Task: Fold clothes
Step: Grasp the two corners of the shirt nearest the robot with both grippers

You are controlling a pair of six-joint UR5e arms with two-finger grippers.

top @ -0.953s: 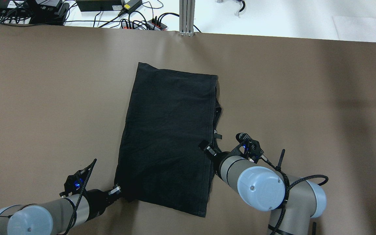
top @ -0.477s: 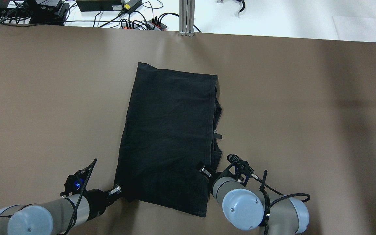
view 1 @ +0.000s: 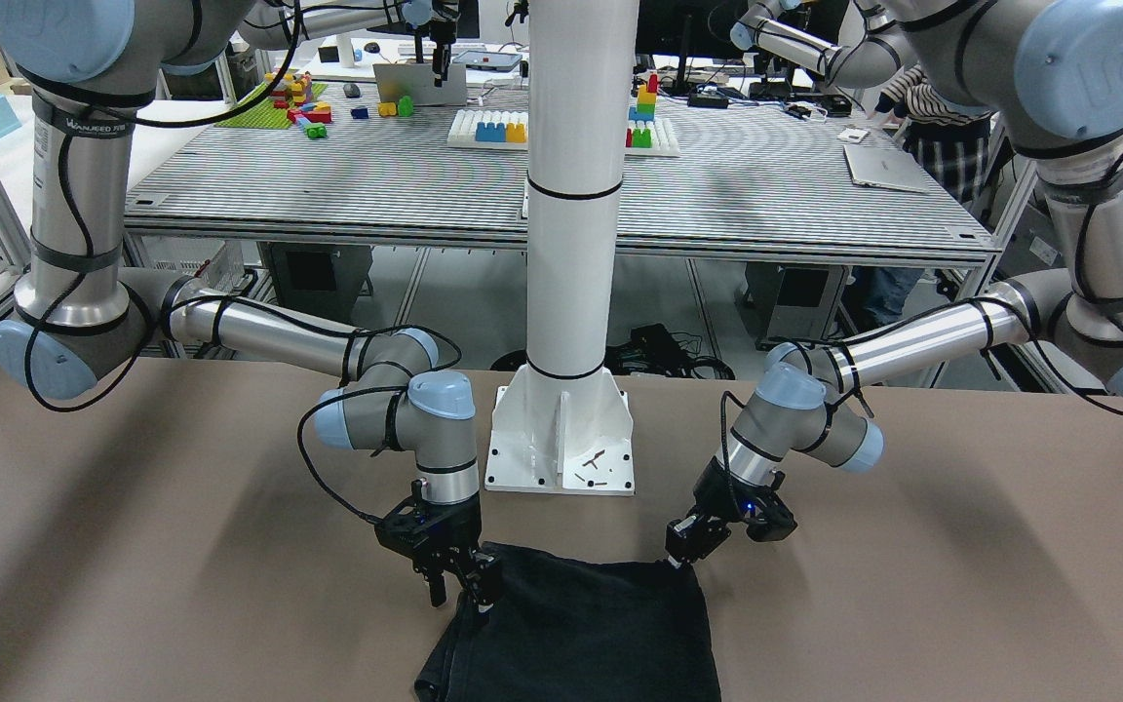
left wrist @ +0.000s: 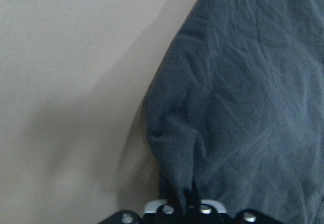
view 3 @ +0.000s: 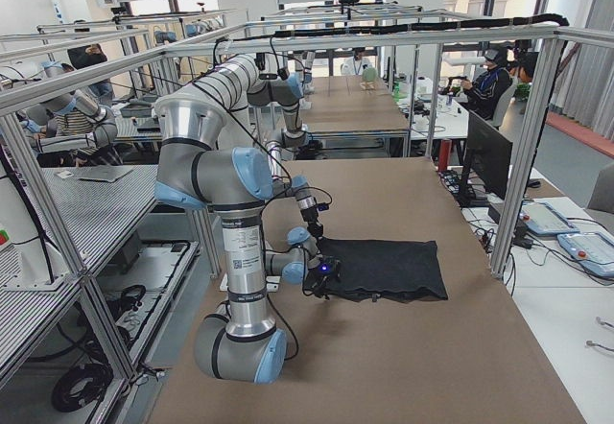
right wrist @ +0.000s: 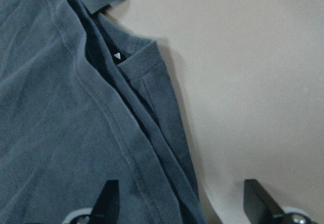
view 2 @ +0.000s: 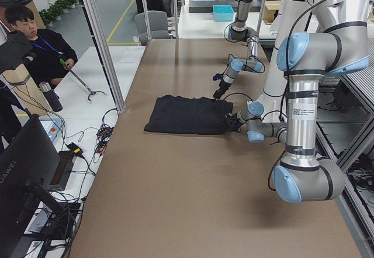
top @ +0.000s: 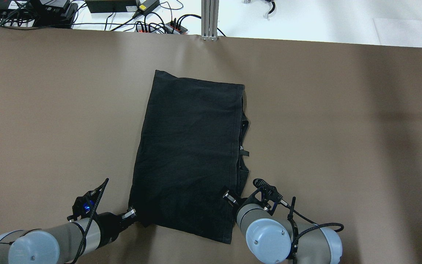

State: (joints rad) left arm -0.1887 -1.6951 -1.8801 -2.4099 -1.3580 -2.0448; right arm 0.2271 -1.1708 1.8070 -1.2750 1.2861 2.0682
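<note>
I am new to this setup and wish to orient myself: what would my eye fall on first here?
A dark cloth lies flat on the middle of the brown table. The left gripper is shut on its near corner, while the right gripper hangs open, astride the opposite edge. A white pillar rises between the arms.

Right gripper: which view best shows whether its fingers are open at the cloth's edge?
Right wrist-mounted: both fingers of the right gripper show spread apart, the layered edge of the cloth between them. Overhead mostly hides it behind the wrist; front-facing shows it side-on; side views show it tiny.
</note>
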